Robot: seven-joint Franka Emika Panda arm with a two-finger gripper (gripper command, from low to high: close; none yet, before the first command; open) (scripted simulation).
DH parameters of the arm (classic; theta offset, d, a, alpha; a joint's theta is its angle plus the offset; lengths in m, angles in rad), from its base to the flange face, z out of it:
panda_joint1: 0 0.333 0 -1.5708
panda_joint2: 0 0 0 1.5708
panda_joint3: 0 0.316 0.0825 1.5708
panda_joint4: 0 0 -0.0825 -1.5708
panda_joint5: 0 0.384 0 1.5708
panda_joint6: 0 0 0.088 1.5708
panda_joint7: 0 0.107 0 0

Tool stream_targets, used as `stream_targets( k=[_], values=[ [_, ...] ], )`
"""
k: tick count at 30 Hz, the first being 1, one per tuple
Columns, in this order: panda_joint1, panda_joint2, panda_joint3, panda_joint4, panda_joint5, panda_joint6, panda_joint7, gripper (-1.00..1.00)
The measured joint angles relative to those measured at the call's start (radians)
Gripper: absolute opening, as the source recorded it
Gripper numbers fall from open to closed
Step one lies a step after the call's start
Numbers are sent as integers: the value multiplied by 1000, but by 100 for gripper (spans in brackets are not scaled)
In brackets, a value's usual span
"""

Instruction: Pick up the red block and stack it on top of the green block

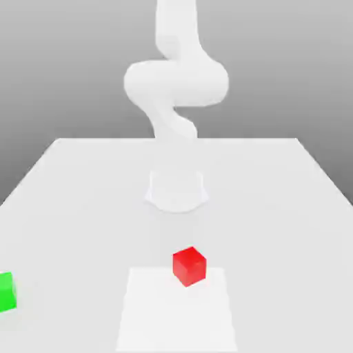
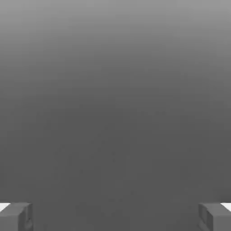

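A red block [image 1: 189, 266] sits on the white table [image 1: 276, 207], near the front and a little to the exterior view's right of centre. The green block [image 1: 5, 291] rests at the exterior view's far left, cut by the picture's edge, well apart from the red one. In the hand view my gripper [image 2: 115, 216] is open: its grey fingertips [image 2: 16, 216] stand far apart with nothing between them, and plain grey background lies behind them.
The white arm [image 1: 176, 83] rises from its round base [image 1: 176, 189] behind the red block and leaves the picture at the top. A lighter square patch [image 1: 176, 317] marks the table under and in front of the red block.
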Motion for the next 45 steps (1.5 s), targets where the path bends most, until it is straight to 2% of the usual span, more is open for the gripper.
stream_targets(
  k=[16, 19, 23, 24, 31, 39, 42, 45],
  values=[
    [128, 507, -79, -530, -31, 411, -376, 0],
    [148, 707, -77, -567, 3, 566, -449, 0],
    [115, 871, -30, -554, 59, 703, -498, 0],
    [104, 902, -17, -551, 64, 729, -502, -100],
    [97, 906, -11, -550, 63, 731, -500, -100],
    [93, 644, -27, -586, -2, 505, -454, -100],
    [46, 665, -84, -510, 37, 442, -460, -100],
    [-61, 724, -148, -407, 79, 389, -462, -100]
  ],
)
